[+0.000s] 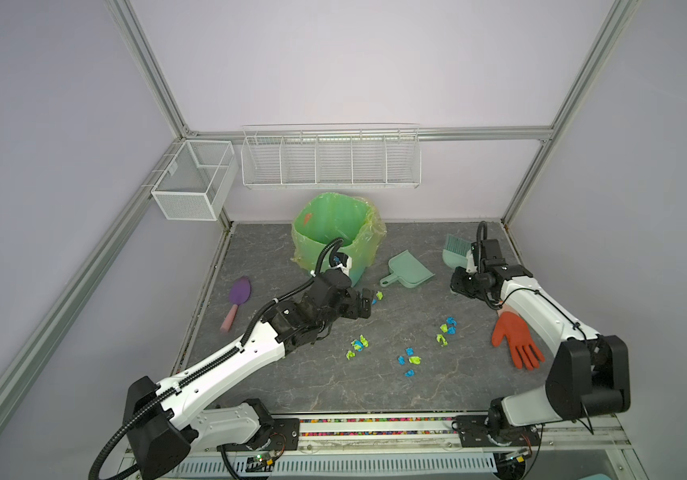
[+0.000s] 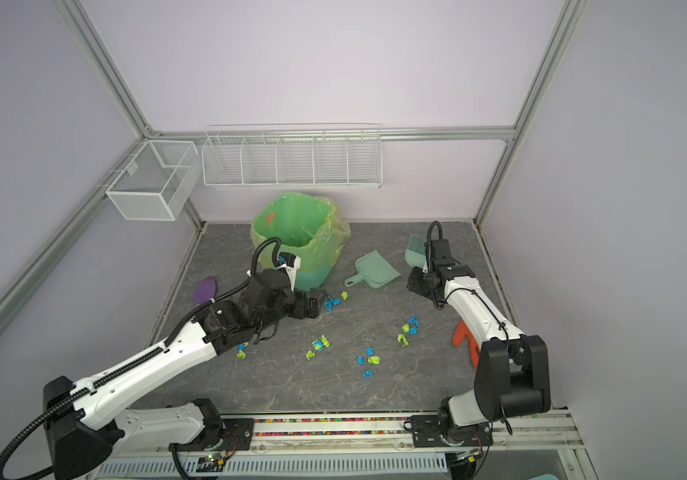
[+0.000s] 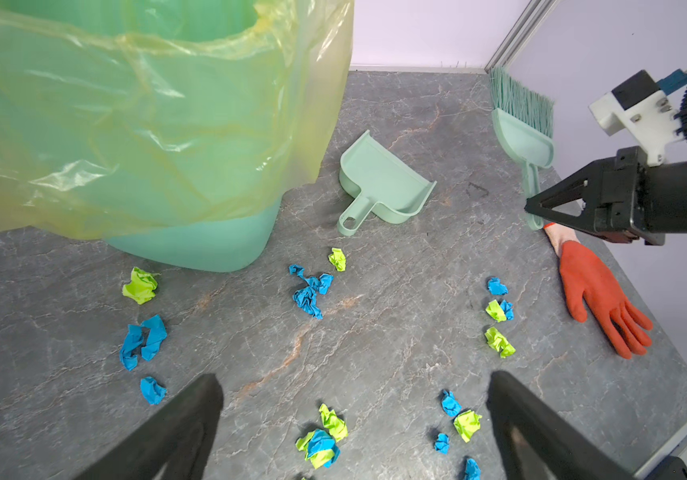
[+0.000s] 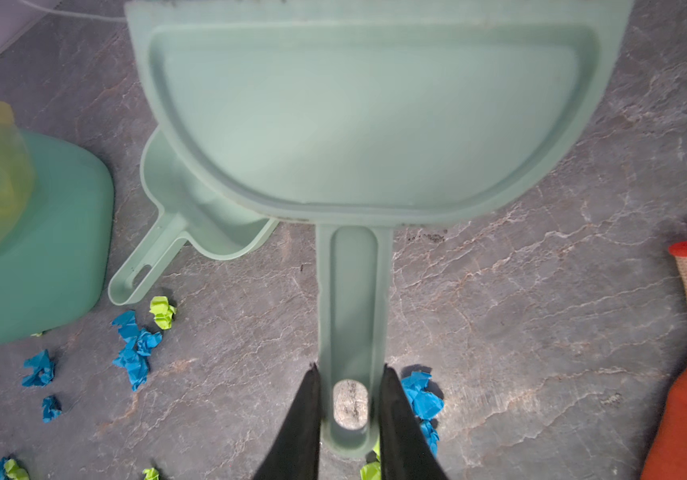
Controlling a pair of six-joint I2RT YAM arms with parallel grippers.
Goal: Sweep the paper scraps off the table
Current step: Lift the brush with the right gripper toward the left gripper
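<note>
Grey marbled table (image 1: 375, 386) carries everything: the bin (image 1: 312, 249) stands just beyond the left pincer (image 3: 354, 376), which gapes empty. The right pincer (image 4: 350, 370) clamps the brush (image 4: 358, 124) by its handle end, possibly lifted. Best sweep low and slowly toward the dustpan (image 1: 410, 268) lying between both pincers, gathering the paper scraps (image 1: 358, 345) scattered between and on the near side of them.

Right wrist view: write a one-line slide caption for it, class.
Right gripper holds the mint brush by its handle; blue and lime paper scraps litter the grey table near the dustpan.
</note>
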